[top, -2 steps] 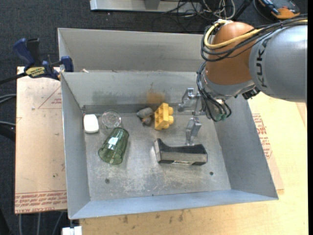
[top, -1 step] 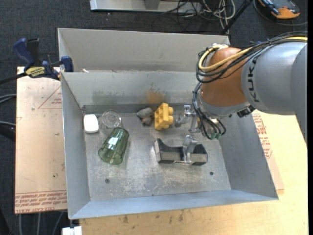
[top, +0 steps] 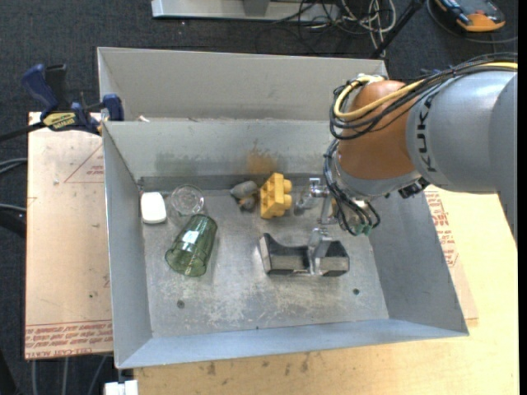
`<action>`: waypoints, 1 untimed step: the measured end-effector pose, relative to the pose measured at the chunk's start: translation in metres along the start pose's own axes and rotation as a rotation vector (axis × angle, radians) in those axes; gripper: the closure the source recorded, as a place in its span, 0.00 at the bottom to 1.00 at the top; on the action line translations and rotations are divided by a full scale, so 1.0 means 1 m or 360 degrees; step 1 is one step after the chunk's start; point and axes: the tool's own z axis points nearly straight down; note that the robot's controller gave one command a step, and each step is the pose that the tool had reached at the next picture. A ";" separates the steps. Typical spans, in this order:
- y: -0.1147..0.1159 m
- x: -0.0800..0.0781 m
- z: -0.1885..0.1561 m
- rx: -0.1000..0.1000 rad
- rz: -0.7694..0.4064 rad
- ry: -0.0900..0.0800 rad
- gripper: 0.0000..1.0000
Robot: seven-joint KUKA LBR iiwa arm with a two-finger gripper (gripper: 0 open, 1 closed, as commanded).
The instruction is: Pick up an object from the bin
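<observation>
My gripper point(top: 316, 218) hangs low over the right middle of the bin and is open. One finger point(top: 312, 191) is beside a yellow knobbly toy block point(top: 275, 196). The other finger point(top: 319, 243) comes down on the right part of a dark grey, clip-like object point(top: 286, 258) lying flat on the bin floor. Nothing shows between the fingers. A small grey-brown lump point(top: 244, 192) lies just left of the yellow block.
At the left lie a green glass on its side point(top: 192, 245), a small clear glass standing upright point(top: 187, 198) and a white block point(top: 153, 207). The arm with its orange cover and cables overhangs the bin's right wall.
</observation>
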 end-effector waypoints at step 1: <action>0.005 0.021 -0.002 0.0003 0.0131 -0.0006 0.00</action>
